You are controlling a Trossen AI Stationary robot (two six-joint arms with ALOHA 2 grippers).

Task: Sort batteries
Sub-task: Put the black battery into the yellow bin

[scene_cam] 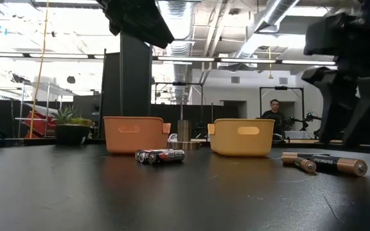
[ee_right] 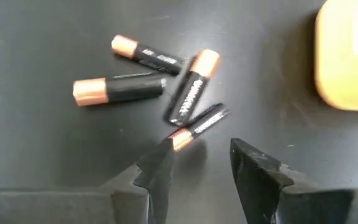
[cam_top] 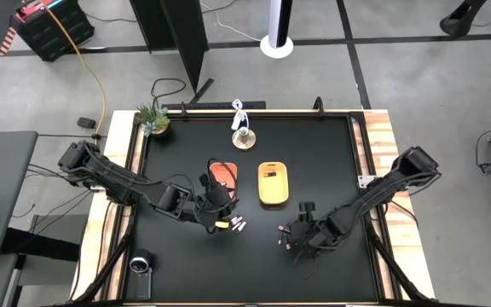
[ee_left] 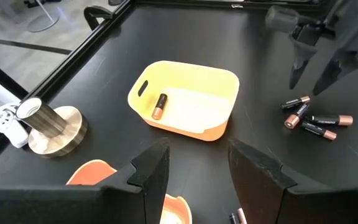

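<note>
Several dark batteries with copper ends lie loose on the black table, just ahead of my right gripper. That gripper is open and hovers over them; the nearest battery's copper end lies by one fingertip. A few silvery-white batteries lie in front of the orange tray. One dark battery lies flat in the yellow tray. My left gripper is open, raised over the orange tray's near end. The low view shows both piles resting on the table.
A small potted plant stands at the far left corner, and a metal cylinder on a round base behind the trays. A round dark object sits at the near left edge. A raised wooden frame bounds the table. A person stands far behind.
</note>
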